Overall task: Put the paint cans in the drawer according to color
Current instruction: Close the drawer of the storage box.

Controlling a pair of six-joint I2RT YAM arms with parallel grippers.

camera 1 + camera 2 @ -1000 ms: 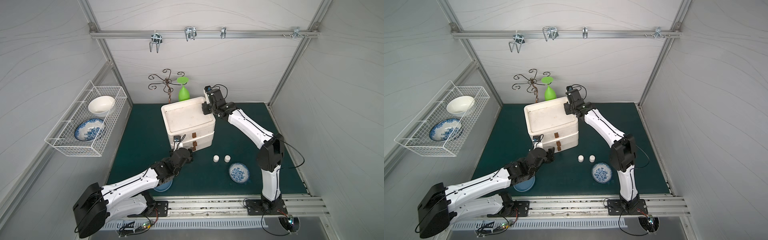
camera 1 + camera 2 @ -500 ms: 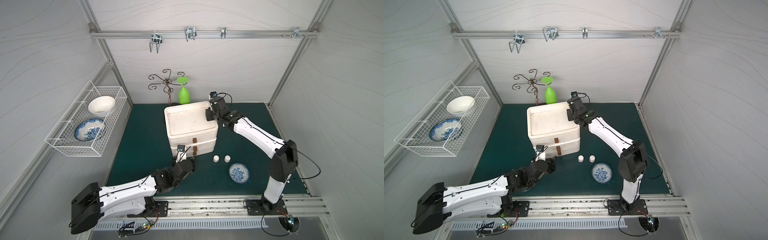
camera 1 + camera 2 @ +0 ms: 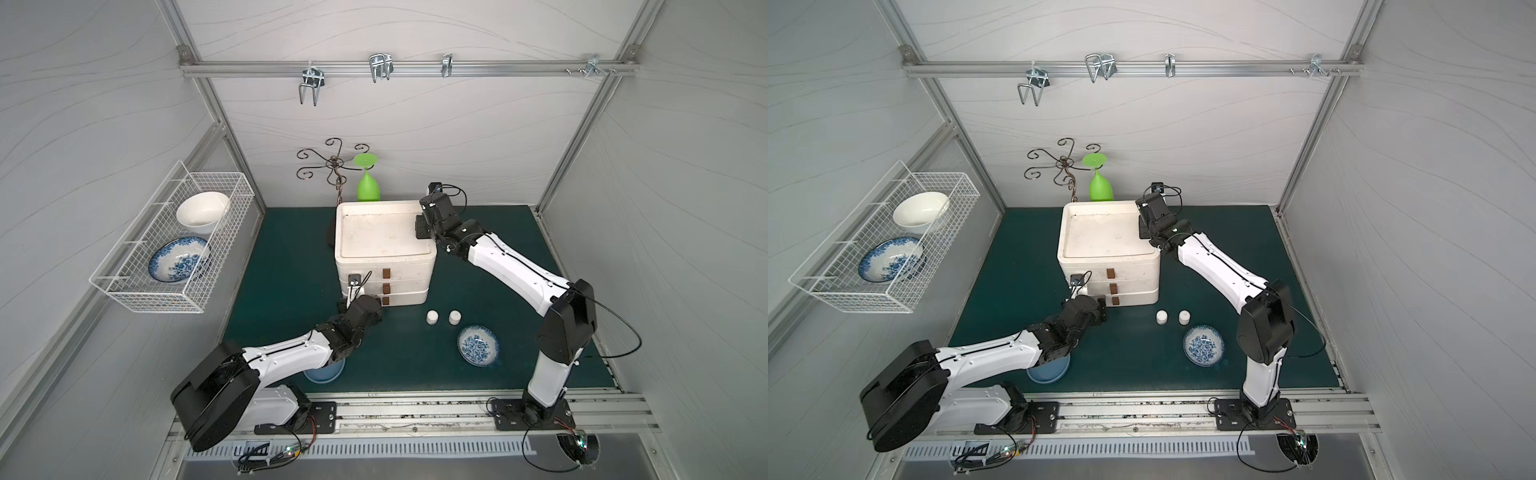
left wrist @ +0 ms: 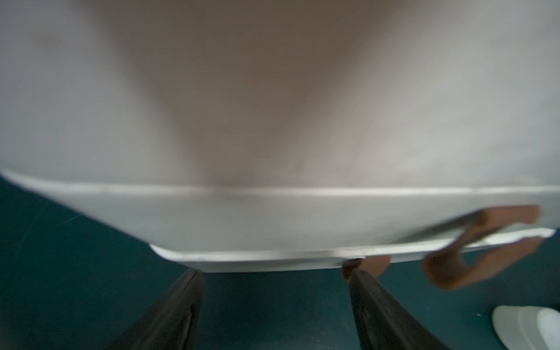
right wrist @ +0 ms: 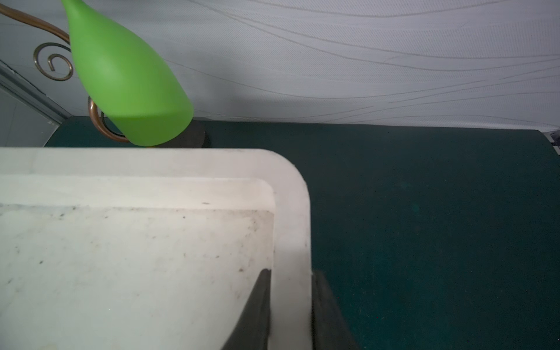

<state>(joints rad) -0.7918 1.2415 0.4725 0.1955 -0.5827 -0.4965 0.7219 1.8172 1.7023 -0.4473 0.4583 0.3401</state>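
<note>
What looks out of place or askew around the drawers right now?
Nothing is spilled or toppled. One oddity: the right end effector is clamped on the rim of the drawer unit, whose top is grimy. Both white paint cans stand upright on the mat.

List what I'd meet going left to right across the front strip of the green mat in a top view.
Light blue bowl → first white paint can → second white paint can → blue-patterned bowl.
</note>
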